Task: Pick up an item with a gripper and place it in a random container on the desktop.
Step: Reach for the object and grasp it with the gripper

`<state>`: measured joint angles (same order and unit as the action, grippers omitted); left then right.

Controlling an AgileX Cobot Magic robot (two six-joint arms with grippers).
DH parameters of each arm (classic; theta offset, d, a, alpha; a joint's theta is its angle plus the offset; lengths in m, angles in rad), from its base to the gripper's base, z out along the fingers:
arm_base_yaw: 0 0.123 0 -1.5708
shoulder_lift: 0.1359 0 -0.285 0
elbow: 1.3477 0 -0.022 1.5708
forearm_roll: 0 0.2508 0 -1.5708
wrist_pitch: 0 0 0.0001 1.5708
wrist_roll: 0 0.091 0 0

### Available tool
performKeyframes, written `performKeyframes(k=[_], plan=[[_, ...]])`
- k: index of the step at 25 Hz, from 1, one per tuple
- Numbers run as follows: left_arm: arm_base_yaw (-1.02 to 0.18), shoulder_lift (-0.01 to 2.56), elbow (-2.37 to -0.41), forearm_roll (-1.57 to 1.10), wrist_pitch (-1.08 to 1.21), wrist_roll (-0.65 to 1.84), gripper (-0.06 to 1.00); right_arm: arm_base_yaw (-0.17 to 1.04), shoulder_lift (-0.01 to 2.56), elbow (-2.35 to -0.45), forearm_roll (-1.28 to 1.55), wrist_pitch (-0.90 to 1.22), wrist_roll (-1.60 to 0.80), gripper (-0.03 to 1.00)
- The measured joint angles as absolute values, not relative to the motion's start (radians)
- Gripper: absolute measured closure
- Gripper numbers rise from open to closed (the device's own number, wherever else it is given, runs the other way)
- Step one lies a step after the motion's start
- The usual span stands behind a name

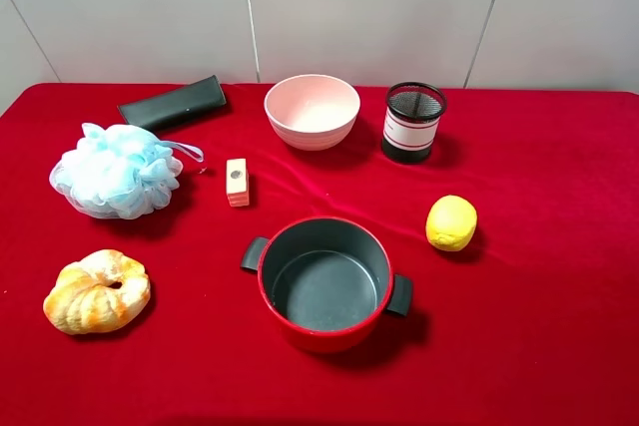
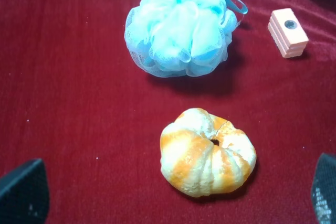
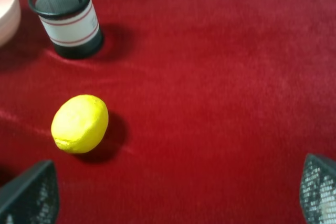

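We see the yellow lemon (image 1: 451,222) lying on the red desktop (image 1: 559,346), right of the centre of the high frame, near the red pot (image 1: 324,284) but apart from it. The black mesh cup (image 1: 412,123) stands upright in the upper right part, beside the pink bowl (image 1: 312,110). The right gripper (image 3: 173,195) has its jaws spread wide and empty, and the lemon lies before them, untouched. The left gripper (image 2: 173,205) is wide and empty too, with the croissant (image 2: 207,150) before it.

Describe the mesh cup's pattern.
Black mesh cup, white band edged by red lines; best in right wrist view.
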<state>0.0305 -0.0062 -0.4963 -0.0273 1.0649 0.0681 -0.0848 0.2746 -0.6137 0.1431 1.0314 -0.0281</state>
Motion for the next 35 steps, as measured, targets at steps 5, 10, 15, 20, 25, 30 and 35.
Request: performKeyframes(k=[5,10,15,20,25,30,35], plan=[[0.031,-0.006,-0.496,-0.027,1.065,0.068,-0.05,-0.085,0.470,-0.717,0.157,1.031,-0.089,0.27],[0.031,-0.006,-0.496,-0.027,1.065,0.068,-0.05,-0.085,0.652,-0.825,0.196,1.048,-0.107,0.27],[0.031,-0.006,-0.496,-0.027,1.065,0.068,-0.05,-0.085,0.818,-0.898,0.243,1.095,-0.110,0.27],[0.031,-0.006,-0.496,-0.027,1.065,0.068,-0.05,-0.085,0.936,-0.955,0.277,1.125,-0.101,0.27],[0.031,-0.006,-0.496,-0.027,1.065,0.068,-0.05,-0.050,1.086,-1.030,0.275,1.162,-0.028,0.27],[0.031,-0.006,-0.496,-0.027,1.065,0.068,-0.05,0.098,1.208,-1.101,0.159,1.171,0.148,0.27],[0.031,-0.006,-0.496,-0.027,1.065,0.068,-0.05,0.233,1.310,-1.147,0.036,1.177,0.367,0.27]])
